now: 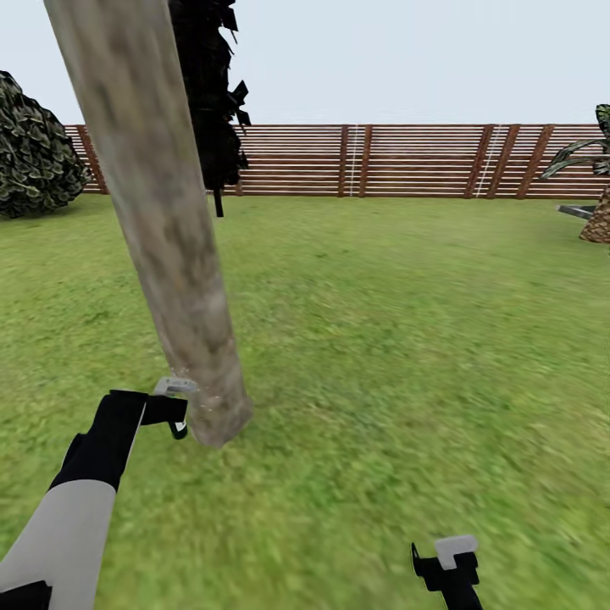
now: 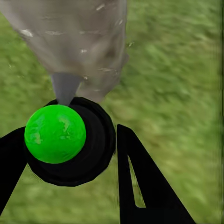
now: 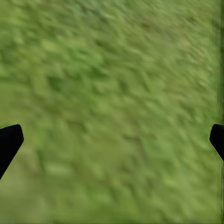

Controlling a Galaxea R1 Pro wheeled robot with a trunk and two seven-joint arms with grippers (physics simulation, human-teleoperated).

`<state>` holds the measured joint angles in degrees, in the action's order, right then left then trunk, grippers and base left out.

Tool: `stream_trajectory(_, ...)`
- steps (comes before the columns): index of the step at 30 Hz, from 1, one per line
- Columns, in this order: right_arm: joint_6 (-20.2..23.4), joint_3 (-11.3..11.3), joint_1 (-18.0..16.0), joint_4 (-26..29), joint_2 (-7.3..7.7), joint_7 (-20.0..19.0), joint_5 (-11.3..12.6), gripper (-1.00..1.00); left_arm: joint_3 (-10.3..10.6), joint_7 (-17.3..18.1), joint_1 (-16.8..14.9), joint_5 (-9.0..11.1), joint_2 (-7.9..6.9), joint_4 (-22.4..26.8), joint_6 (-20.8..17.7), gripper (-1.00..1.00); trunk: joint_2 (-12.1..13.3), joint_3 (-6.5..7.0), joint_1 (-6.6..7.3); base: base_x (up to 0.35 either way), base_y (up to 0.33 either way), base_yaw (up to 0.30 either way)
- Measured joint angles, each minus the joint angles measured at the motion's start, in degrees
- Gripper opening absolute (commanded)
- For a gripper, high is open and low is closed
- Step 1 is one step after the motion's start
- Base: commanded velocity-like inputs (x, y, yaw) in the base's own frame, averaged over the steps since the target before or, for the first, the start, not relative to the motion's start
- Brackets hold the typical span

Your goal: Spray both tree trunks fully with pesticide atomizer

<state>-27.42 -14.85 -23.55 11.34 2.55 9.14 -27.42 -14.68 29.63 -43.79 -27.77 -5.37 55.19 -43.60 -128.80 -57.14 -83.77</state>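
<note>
A thick, mottled grey-brown tree trunk leans up from the grass floor at the left. My left gripper sits right beside its base, shut on the pesticide atomizer. In the left wrist view the atomizer is a black round body with a bright green ball, held between the two black fingers. Its grey nozzle points at the trunk, a short gap away. A few white specks of pesticide dot the bark. My right gripper hangs open over bare grass.
A brown slatted fence closes the far side of the lawn. A dark slim tree stands behind the trunk, a leafy bush at far left and a short palm at far right. Open grass stretches to the right.
</note>
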Motion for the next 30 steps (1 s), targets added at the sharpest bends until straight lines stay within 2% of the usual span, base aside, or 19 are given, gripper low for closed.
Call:
stream_trajectory(5,0.0,0.0,0.0,0.0,0.0,0.0,0.0,1.0,-0.3,-0.01,0.02,-0.03,-0.15,0.0,0.01,-1.0,0.0,0.0,0.0,0.0,-0.274,0.111)
stream_trajectory(22,0.0,0.0,0.0,0.0,-0.07,0.0,-0.09,1.0,-0.41,-0.45,0.2,-0.11,-0.16,-0.09,0.16,-1.0,0.0,0.0,0.0,0.0,-0.274,0.275)
stream_trajectory(30,0.0,0.0,0.0,0.0,-0.05,0.0,-0.09,1.0,-0.04,-0.47,0.2,-0.1,-0.08,-0.09,0.1,-1.0,0.0,0.0,0.0,0.056,-0.274,0.045)
